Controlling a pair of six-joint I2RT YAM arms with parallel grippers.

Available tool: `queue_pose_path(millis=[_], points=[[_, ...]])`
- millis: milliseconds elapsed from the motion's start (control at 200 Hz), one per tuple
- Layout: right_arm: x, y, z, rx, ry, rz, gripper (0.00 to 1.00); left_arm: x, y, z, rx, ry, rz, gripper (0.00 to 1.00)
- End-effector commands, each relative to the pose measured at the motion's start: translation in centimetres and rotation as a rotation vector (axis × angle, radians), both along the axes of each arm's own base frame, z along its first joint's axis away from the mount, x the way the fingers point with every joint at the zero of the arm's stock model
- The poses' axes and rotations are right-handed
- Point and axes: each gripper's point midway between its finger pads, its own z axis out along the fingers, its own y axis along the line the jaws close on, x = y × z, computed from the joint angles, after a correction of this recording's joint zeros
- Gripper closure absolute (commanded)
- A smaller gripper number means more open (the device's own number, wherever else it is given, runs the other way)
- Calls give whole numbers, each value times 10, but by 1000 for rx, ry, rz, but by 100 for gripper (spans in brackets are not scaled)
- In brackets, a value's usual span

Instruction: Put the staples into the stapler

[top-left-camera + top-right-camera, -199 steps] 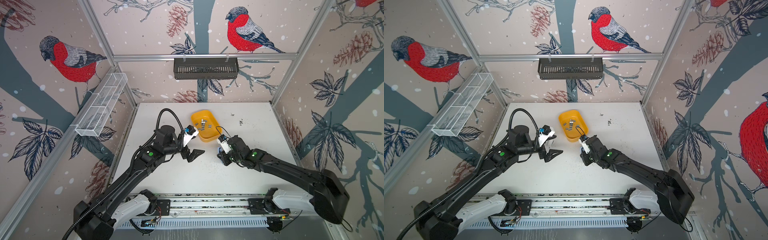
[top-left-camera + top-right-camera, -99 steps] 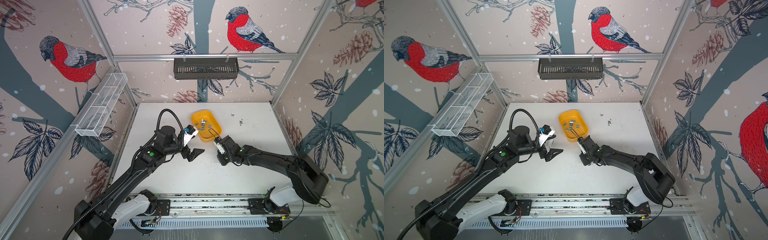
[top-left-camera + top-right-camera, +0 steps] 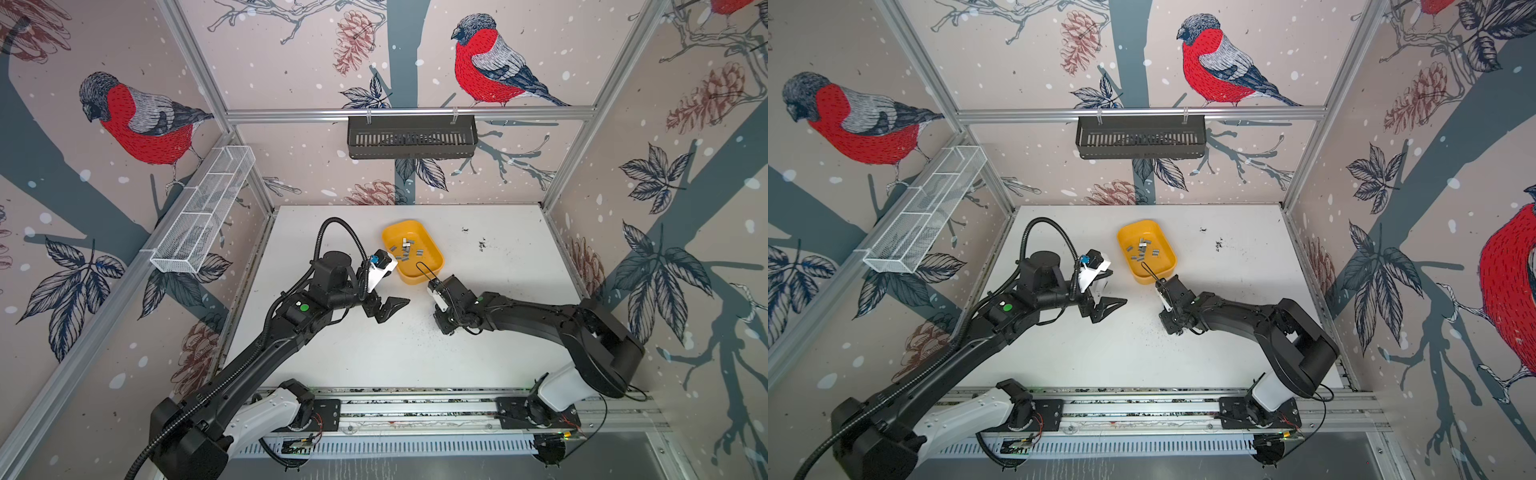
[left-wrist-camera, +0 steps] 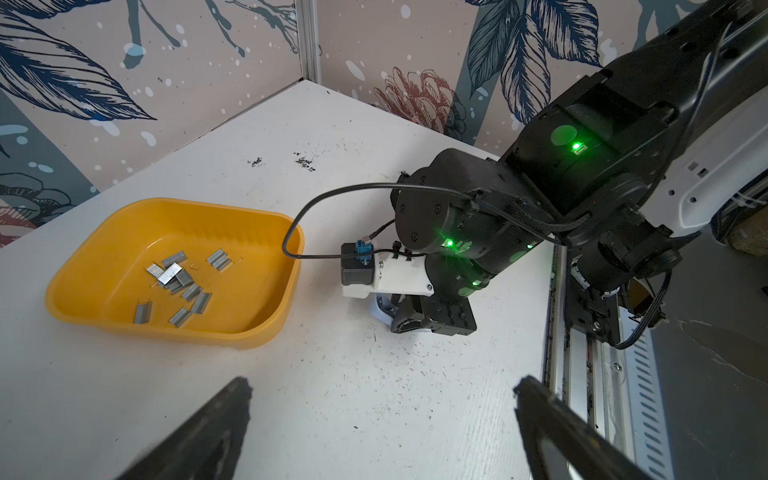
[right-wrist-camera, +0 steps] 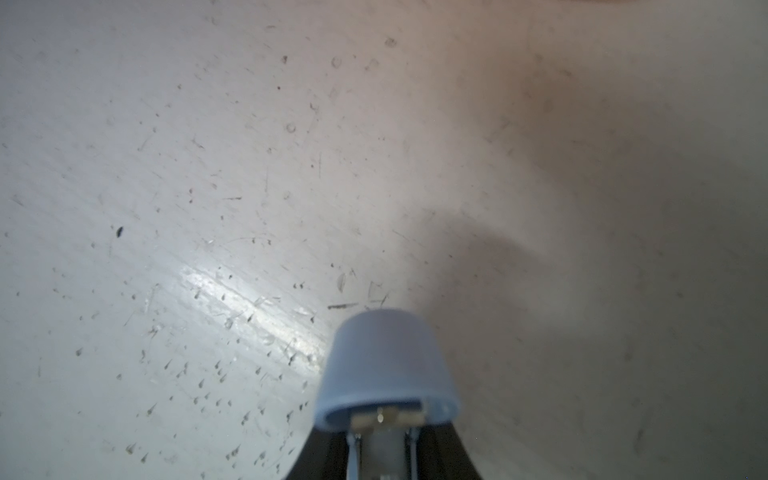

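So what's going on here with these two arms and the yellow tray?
The right tool is closed on a pale blue stapler, holding it nose-down toward the white table. The left tool hangs open and empty beside it, above the table. The staples lie loose in the yellow tray just beyond both arms, and neither tool holds one, so loading has not started.

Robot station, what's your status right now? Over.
Left gripper open, empty. Right gripper shut on blue stapler. Staples loose in yellow tray. Right arm's cable loops over tray rim.
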Motion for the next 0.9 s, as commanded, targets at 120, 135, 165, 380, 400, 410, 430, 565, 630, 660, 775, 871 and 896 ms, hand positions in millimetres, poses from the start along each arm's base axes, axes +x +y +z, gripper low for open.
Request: queue_pose_path(millis=[120, 135, 165, 380, 400, 410, 430, 565, 630, 660, 775, 871, 896], points=[[1, 2, -4, -14, -8, 7, 77, 1, -1, 5, -15, -10, -3, 1], [1, 2, -5, -16, -7, 7, 77, 1, -1, 5, -16, -10, -3, 1], [1, 3, -4, -15, -8, 9, 75, 2, -1, 4, -14, -9, 0, 1], [2, 4, -1, -13, -22, 7, 64, 3, -1, 5, -14, -13, 3, 1], [2, 4, -1, -11, -23, 6, 63, 2, -1, 5, -14, -13, 1, 1], [2, 4, -1, -10, -24, 5, 62, 2, -1, 5, -15, -12, -2, 1], [2, 5, 0, -6, -27, 5, 61, 1, -1, 5, -16, -12, -3, 1], [2, 6, 10, 20, -48, -2, 52, 3, -1, 4, -13, -14, 4, 1], [3, 6, 19, 43, -64, -9, 48, 3, -1, 3, -11, -12, 8, 1], [3, 6, 24, 56, -73, -12, 46, 4, -1, 3, -9, -12, 10, 1], [3, 5, 46, 122, -118, -39, 41, 9, 0, -2, 1, -1, 35, 1], [0, 4, 67, 205, -157, -62, 39, 18, 3, -7, 13, 13, 87, 1], [-1, 4, 74, 232, -170, -67, 39, 22, 4, -10, 18, 23, 110, 1]])
